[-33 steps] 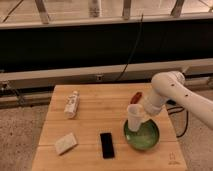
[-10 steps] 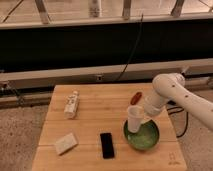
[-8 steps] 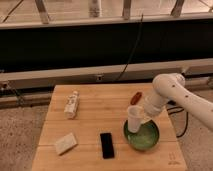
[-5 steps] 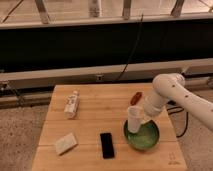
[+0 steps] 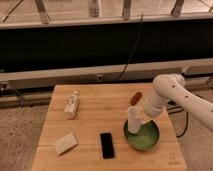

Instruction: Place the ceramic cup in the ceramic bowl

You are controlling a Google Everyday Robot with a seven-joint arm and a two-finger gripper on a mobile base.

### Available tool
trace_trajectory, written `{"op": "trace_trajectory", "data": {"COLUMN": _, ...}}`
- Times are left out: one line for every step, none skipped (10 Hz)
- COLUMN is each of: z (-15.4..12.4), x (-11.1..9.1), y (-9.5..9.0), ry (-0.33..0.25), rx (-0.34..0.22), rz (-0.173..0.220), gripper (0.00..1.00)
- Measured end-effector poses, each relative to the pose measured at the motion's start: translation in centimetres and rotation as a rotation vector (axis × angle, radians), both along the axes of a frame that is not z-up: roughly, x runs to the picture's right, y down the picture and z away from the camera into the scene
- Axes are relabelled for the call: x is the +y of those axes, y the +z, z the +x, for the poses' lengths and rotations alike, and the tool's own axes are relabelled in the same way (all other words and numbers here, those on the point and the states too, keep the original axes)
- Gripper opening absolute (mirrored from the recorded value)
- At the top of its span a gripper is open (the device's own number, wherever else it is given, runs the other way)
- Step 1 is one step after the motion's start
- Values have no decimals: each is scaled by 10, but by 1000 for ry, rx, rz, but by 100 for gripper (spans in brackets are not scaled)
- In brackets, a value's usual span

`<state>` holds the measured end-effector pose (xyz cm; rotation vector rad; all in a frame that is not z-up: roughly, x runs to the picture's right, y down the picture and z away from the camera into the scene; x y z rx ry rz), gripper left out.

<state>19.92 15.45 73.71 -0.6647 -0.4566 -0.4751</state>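
Fingers' state cannot be told; gripper is seen at the ceramic cup, which sits tilted at the left rim of the ceramic bowl on the table. If released off-centre, the cup could be tipped out over the rim.

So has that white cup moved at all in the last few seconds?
Barely: the ceramic cup, at the gripper, stays over the ceramic bowl's left rim.
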Motion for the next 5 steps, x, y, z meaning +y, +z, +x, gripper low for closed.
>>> {"op": "trace_trajectory", "data": {"z": 0, "x": 0, "y": 1, "ry": 1, "rx": -4, "rz": 0, "gripper": 6}}
{"op": "trace_trajectory", "data": {"z": 0, "x": 1, "y": 1, "ry": 1, "rx": -4, "rz": -2, "gripper": 6}}
{"op": "trace_trajectory", "data": {"z": 1, "x": 1, "y": 1, "ry": 1, "rx": -4, "rz": -2, "gripper": 6}}
{"op": "trace_trajectory", "data": {"z": 1, "x": 2, "y": 2, "ry": 0, "rx": -5, "rz": -3, "gripper": 8}}
{"op": "trace_trajectory", "data": {"z": 1, "x": 2, "y": 2, "ry": 0, "rx": -4, "rz": -3, "gripper": 12}}
